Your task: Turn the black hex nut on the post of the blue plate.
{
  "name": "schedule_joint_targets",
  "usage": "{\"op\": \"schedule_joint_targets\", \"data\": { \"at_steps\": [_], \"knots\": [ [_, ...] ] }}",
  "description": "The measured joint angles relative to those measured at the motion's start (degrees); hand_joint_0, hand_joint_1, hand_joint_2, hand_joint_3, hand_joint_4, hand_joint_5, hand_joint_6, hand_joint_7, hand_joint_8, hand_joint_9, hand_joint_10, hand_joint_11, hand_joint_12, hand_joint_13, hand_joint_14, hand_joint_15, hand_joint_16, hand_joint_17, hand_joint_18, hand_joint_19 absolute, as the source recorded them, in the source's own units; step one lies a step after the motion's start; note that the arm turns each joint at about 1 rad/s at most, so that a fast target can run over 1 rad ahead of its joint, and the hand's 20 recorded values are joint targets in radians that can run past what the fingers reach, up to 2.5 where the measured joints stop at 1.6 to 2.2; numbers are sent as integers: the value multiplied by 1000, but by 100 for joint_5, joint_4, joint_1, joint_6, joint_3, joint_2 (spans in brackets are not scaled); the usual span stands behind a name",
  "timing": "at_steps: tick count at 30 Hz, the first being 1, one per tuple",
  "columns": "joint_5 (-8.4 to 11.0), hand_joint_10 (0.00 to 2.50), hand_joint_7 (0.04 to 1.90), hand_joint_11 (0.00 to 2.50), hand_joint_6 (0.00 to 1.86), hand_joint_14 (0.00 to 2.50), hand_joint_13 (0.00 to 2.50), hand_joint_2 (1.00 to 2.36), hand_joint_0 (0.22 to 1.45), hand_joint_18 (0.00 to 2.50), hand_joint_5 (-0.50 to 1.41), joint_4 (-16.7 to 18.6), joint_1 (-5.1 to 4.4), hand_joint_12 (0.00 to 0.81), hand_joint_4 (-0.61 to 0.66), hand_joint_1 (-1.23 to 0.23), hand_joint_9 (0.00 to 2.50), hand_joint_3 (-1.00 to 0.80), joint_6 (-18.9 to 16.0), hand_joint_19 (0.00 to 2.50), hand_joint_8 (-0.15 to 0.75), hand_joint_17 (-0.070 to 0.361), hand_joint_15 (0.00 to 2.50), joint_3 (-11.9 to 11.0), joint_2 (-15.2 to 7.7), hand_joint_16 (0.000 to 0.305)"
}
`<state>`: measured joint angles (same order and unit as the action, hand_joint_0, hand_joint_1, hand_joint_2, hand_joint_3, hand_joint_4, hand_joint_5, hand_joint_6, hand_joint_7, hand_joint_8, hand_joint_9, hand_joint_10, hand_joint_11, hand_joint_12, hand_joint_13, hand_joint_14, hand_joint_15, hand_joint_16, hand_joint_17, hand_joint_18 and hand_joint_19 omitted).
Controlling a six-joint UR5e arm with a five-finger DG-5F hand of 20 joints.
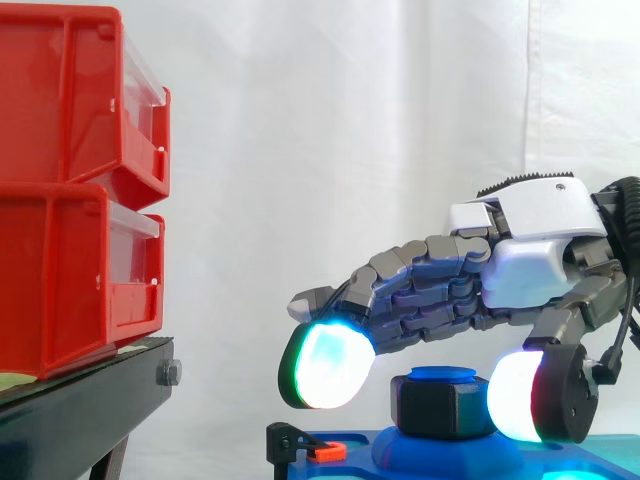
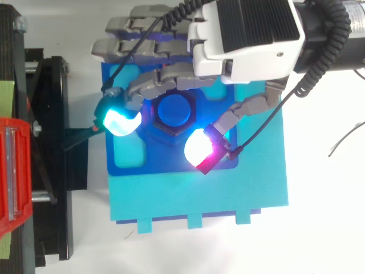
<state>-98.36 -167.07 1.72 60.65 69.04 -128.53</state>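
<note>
The black hex nut sits on the blue post, which rises from the blue plate. My hand hovers over the nut with its fingers loosely bent and its palm above the plate's far side. One glowing cyan fingertip hangs left of the nut with a gap between them. The thumb's white-red pad stands close by the nut's near right side; contact is unclear. The other fingers arch over the far edge of the plate. The nut is not gripped.
Two stacked red bins stand on the black stand to the left. A small orange clip sits at the plate's left edge. The plate rests on a wider cyan base.
</note>
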Motion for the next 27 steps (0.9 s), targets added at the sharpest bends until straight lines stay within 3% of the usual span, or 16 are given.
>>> {"op": "schedule_joint_targets", "data": {
  "at_steps": [8,15,27],
  "knots": [
    [1,0,625,0,501,0,0,1000,420,0,-300,35,19,293,-107,-937,0,-500,87,0,93,102,0,27,-5,45],
    [1,0,633,0,501,0,0,1000,428,0,-300,326,21,293,-98,-945,0,-500,97,0,94,101,0,250,-1,45],
    [1,0,702,0,502,0,0,1000,453,0,-300,404,27,288,43,-889,0,-500,103,0,110,97,0,309,-3,43]
  ]
}}
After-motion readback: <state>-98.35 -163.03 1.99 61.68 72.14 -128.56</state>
